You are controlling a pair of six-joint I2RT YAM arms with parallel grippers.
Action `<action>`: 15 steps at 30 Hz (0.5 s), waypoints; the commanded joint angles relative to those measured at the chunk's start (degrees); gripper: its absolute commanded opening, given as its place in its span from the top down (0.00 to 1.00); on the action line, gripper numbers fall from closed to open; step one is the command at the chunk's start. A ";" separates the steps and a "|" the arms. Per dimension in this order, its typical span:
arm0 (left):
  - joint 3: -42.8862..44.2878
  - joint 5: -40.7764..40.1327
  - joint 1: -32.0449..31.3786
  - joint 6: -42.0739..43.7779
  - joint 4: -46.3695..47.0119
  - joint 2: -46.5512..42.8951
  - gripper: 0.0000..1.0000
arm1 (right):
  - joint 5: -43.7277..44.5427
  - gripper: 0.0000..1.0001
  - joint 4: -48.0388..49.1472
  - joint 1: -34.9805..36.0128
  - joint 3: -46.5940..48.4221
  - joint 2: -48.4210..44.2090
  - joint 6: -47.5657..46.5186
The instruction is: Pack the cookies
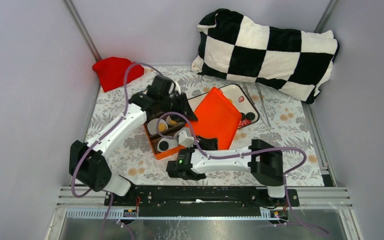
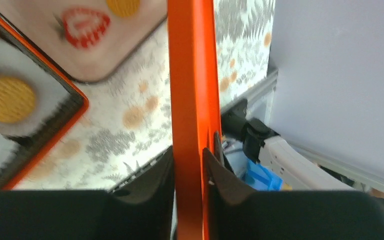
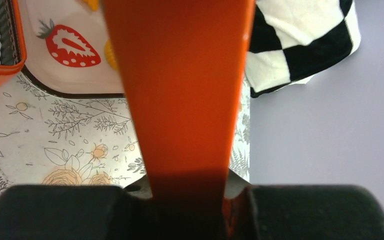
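Cookies lie in box, lid's nine o'clock; more on tray, two o'clock. Light, brittle: pinch rims gently. Left gripper releases lid edge. Right gripper straddles lid, grip unclear.

lid — smooth orange plastic | pillow — soft fleece cloth | tray glossy

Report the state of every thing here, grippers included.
Orange flat square lid: off the box, tilted, gripped at one edge.
Orange shallow box: open, holding small round cookies.
Pale strawberry-printed tray: flat on the table, partly hidden by the lid, a few cookies on it.
Left gripper: letting go of the lid.
Right gripper: shut on the lid.
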 commanded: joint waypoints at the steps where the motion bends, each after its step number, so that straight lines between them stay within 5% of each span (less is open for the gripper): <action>1: 14.98 -5.25 5.72 3.97 -2.46 -2.79 0.63 | -1.42 1.00 -4.57 -0.13 3.02 -8.44 3.52; 4: 25.55 -8.96 10.63 3.95 -4.53 -3.99 0.58 | -3.77 1.00 -1.91 -0.15 3.52 -13.23 -0.53; 8: 29.76 -23.94 12.61 6.29 -5.41 -6.11 0.78 | -9.13 1.00 5.42 -0.13 5.97 -21.34 -7.89; 12: 24.98 -40.29 14.52 7.25 -7.59 -3.24 0.99 | -20.70 1.00 28.53 -0.76 1.80 -37.59 -21.16; 15: 21.50 -45.90 16.29 5.54 -7.16 2.04 1.00 | -32.92 1.00 44.23 -4.80 -4.45 -50.03 -23.55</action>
